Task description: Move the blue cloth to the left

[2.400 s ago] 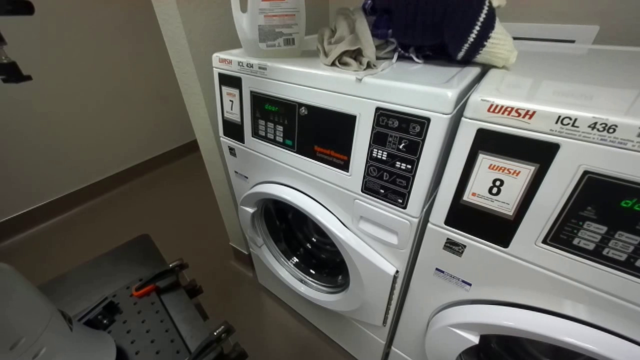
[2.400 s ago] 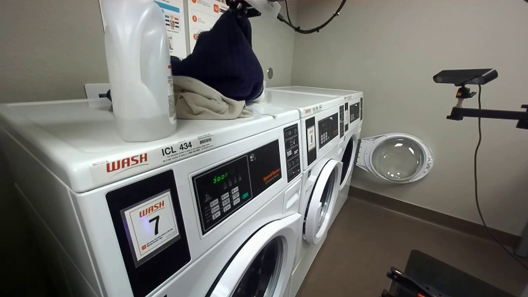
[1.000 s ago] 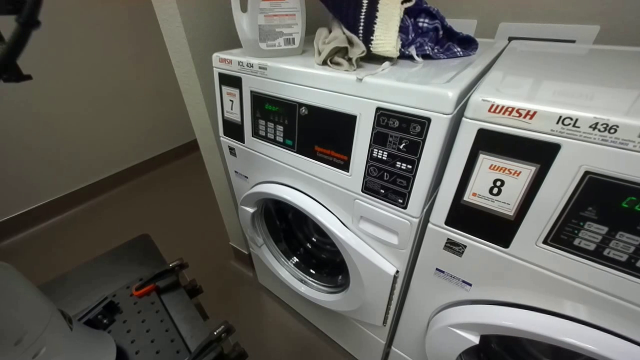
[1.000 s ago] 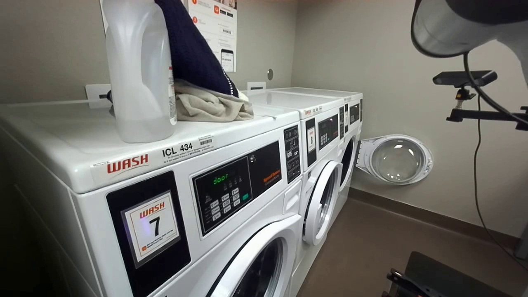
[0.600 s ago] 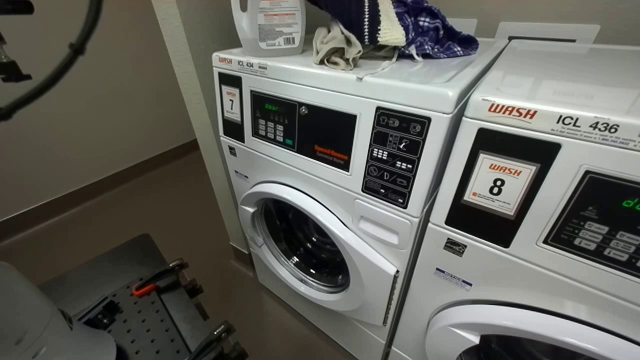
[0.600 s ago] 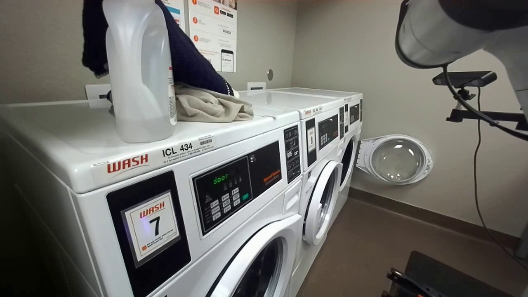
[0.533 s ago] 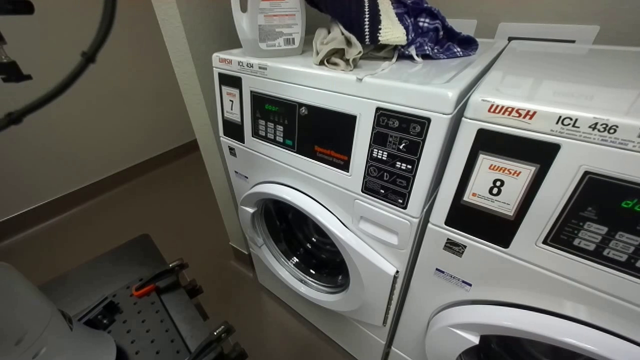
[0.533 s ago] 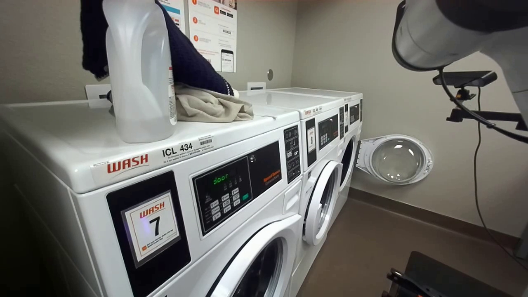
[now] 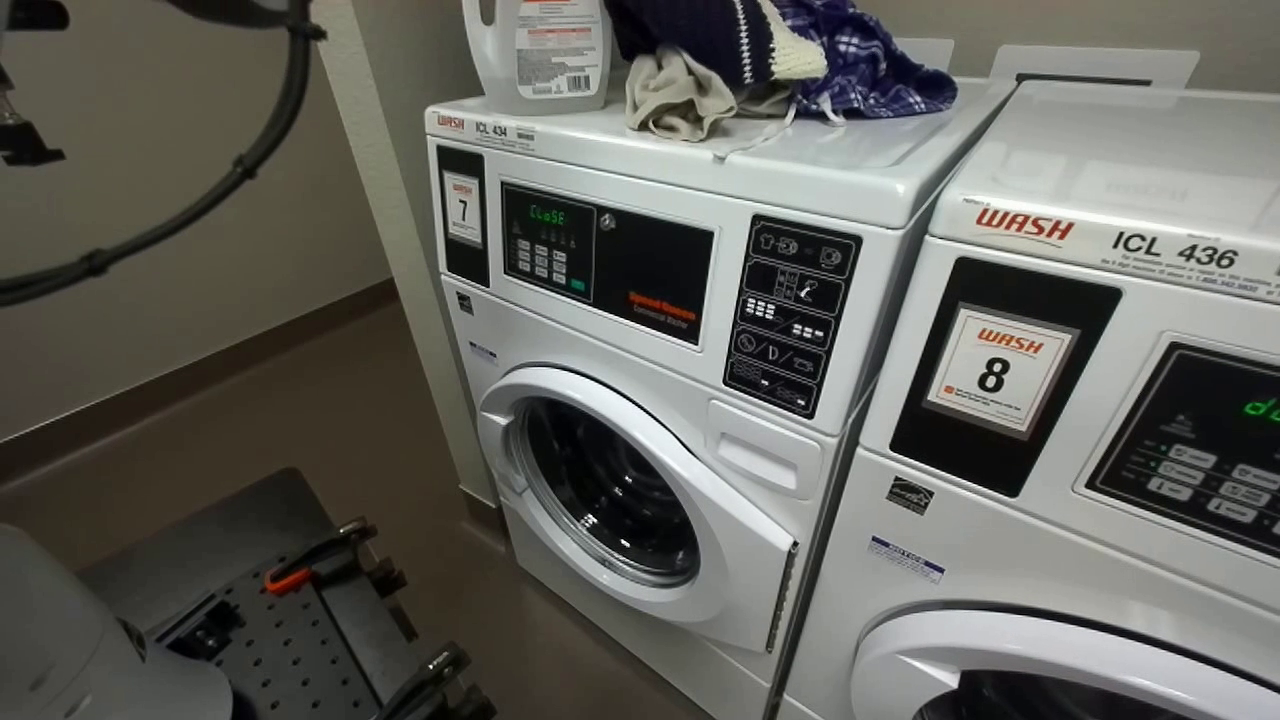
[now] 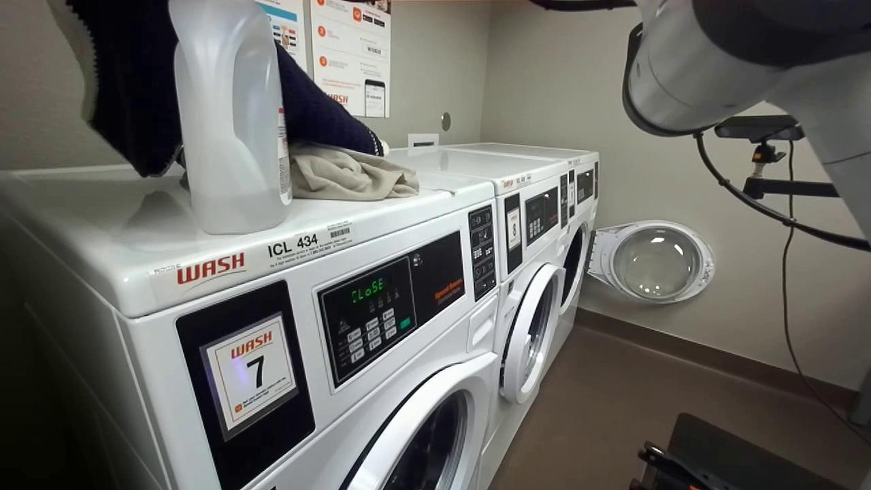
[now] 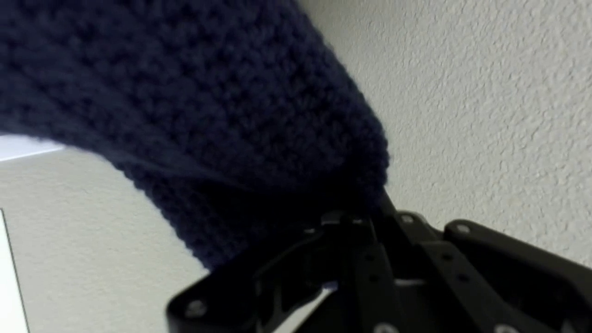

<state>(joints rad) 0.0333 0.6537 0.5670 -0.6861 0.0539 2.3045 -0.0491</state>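
In an exterior view, the jug partly hides the blue cloth.

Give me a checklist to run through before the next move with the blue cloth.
1. Gripper shut on the blue cloth: ok, by the wrist view.
2. Bottle upright: ok, in both exterior views.
3. Blue cloth free of the bottle: cannot tell; it passes behind it in an exterior view.
4. Blue cloth free of the beige cloth: not ok; it appears to drape over it.
5. Gripper visible from outside: not ok; neither exterior view shows it.
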